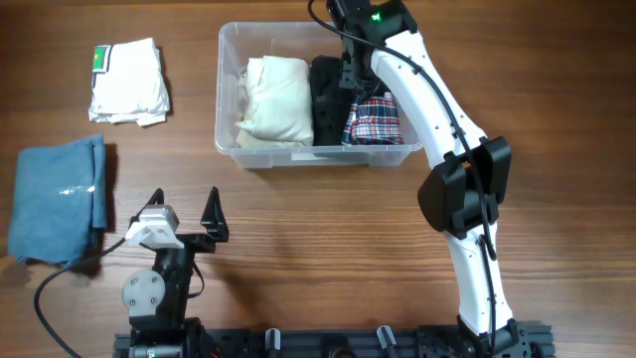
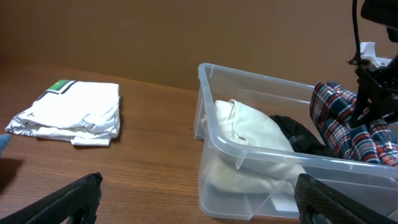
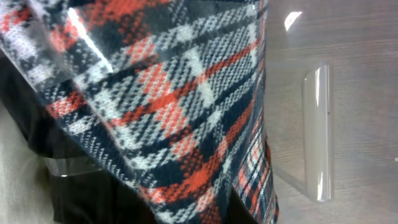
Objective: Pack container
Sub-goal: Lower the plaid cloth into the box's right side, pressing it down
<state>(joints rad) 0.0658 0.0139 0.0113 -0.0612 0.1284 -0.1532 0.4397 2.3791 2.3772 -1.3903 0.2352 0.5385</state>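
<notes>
The clear plastic container (image 1: 318, 157) stands at the back middle of the table. It holds a cream cloth (image 1: 276, 99), a black cloth (image 1: 326, 99) and a red, white and navy plaid cloth (image 1: 378, 119). My right gripper (image 1: 358, 85) is down inside the container, shut on the plaid cloth (image 3: 174, 93), which fills the right wrist view. In the left wrist view the plaid cloth (image 2: 336, 112) rises above the container's rim (image 2: 249, 199) under the right gripper (image 2: 367, 99). My left gripper (image 1: 185, 204) is open and empty, raised at the front left.
A folded white shirt (image 1: 129, 82) with a green tag lies at the back left and also shows in the left wrist view (image 2: 74, 112). A folded blue cloth (image 1: 58, 199) lies at the left edge, beside my left arm.
</notes>
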